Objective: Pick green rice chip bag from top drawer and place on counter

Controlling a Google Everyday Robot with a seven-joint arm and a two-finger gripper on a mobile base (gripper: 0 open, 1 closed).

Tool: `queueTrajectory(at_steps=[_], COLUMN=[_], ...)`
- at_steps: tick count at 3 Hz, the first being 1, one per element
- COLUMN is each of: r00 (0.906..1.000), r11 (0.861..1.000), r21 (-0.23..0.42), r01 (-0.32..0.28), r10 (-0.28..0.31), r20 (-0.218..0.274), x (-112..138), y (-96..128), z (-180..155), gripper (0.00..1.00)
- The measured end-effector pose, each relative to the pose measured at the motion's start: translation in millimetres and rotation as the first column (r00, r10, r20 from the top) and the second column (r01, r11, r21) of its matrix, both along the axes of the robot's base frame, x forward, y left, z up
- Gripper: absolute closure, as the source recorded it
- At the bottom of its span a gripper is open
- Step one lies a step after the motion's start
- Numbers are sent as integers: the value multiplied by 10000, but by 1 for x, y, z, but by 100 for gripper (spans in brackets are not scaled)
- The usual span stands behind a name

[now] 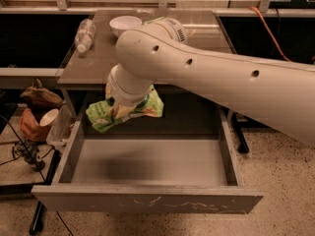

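Observation:
The green rice chip bag (106, 116) hangs crumpled in the air above the back of the open top drawer (147, 200), just below the counter's front edge. My gripper (129, 106) is shut on the bag's middle, under the big white arm that hides the fingers from above. The counter (98, 58) lies just behind and above the bag. The drawer's floor is bare, with the bag's shadow on its left part.
On the counter stand a white bowl (124, 24) and a lying clear plastic bottle (84, 34) at the back left. The arm covers the counter's middle and right. A brown bag and a white cup (48, 117) sit left of the cabinet.

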State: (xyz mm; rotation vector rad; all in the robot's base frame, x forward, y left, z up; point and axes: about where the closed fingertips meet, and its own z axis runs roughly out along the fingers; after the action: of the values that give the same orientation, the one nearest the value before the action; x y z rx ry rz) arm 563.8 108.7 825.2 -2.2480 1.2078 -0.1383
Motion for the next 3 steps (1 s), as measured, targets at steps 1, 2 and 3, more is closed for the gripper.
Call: queueTrajectory(at_steps=[1, 2, 3], r00=[9969, 9834, 9726], r11=[9996, 9968, 9909], r21=[-292, -684, -562], r01=[-28, 408, 1220], r10=[51, -280, -1080], r20=[784, 1794, 2056], x=[30, 81, 119], y=[-8, -31, -64], z=[24, 58, 65], gripper=[100, 100, 100])
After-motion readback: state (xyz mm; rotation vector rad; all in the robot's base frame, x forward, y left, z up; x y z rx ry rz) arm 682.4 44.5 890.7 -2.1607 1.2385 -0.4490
